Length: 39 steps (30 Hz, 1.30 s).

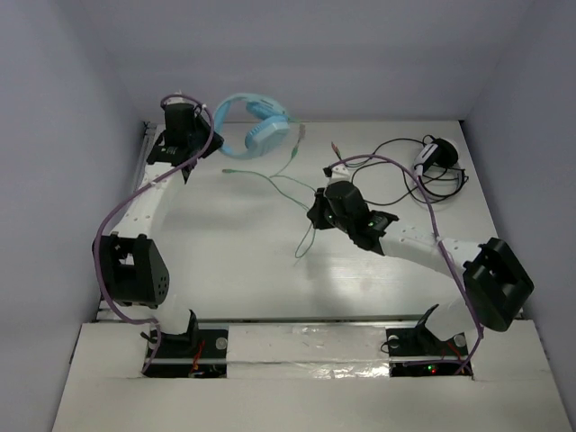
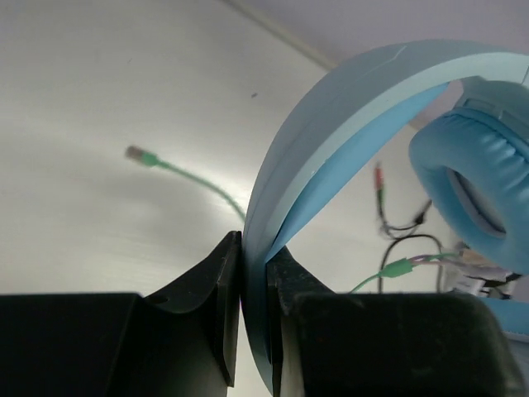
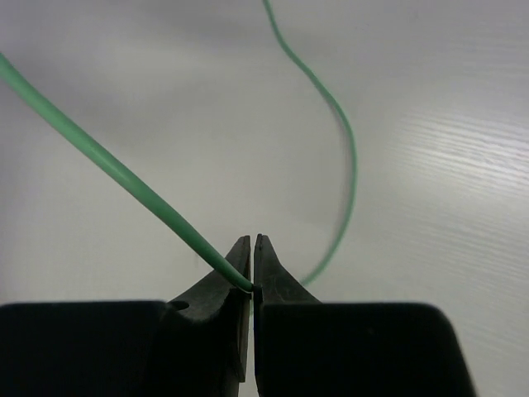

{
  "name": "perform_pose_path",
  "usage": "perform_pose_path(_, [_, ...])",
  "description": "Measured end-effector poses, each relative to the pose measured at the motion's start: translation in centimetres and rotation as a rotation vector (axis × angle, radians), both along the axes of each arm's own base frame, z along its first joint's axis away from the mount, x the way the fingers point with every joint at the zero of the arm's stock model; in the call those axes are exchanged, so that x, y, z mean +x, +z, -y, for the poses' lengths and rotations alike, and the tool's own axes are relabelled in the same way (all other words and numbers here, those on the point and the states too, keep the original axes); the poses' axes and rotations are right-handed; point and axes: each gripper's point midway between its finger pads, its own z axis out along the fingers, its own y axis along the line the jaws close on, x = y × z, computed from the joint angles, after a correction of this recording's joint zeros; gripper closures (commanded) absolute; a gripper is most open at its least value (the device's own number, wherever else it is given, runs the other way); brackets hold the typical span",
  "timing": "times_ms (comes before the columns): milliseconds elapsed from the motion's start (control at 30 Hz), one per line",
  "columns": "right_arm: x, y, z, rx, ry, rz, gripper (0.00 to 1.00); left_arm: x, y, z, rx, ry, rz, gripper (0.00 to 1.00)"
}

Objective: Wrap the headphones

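The step in hand looks like leading the cable back towards the headphones to lay the first turn. To do it well, the left arm should act as a steady anchor while the right arm does the travelling. The headphones sit at the far left of the table, raised by the band, with one padded ear cup hanging to the side. The thin green cable runs from them across the middle of the table to the right arm, well apart from the cups. The right arm should carry it in a wide arc with only light tension: a hard pull could drag the band out of the left grasp or slip the thin wire through the pinch. The grip seems to sit partway along the run, since more green cable curves away on the table beyond the fingers and a plug end lies loose, so slack will trail and may need regrasping. The black-and-white headset and its dark lead lie to the far right, and the arc should stay off them. The left gripper is clenched on the band, both pads flat against the light blue plastic with no gap showing. The right gripper is closed almost tip to tip, nipping the cable at the very ends of its fingers, a slim hold that tolerates little sideways load
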Motion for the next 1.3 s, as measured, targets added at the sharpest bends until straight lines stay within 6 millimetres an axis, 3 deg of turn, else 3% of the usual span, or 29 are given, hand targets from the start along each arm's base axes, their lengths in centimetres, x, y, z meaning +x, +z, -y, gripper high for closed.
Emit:
perform_pose_path(67, [-0.7, -0.9, 0.8, -0.086, 0.005, -0.037, 1.00, -0.7, -2.6, -0.1, 0.023, 0.013, -0.055, 1.00])
perform_pose_path(167, [-2.1, -0.8, 0.6, -0.203, 0.051, -0.068, 1.00, -1.4, -4.5, 0.7, 0.080, 0.016, -0.081, 1.00])
perform_pose_path(400, [-6.4, 5.8, -1.9, -0.359, 0.243, 0.022, 1.00, -3.4, -5.2, 6.0, 0.227, -0.139, -0.029, 1.00])
perform_pose_path(567, [-5.8, 11.3, -0.1, -0.400, 0.215, 0.117, 1.00, -5.3, -5.9, 10.0, 0.307, -0.308, -0.007, 1.00])
perform_pose_path(667, [-5.3, 13.0, 1.0, -0.433, 0.190, 0.152, 1.00, -6.5, -6.3, 11.8, 0.319, -0.422, -0.001, 1.00])
perform_pose_path(1000, [-6.5, 12.9, 3.7, -0.519, 0.184, 0.111, 1.00, -9.6, -7.5, 12.8, 0.384, -0.681, -0.048, 1.00])
perform_pose_path(1300, [-7.5, 12.4, 7.1, -0.578, 0.102, 0.062, 1.00, -11.5, -5.0, 14.7, 0.377, -0.898, 0.016, 1.00])
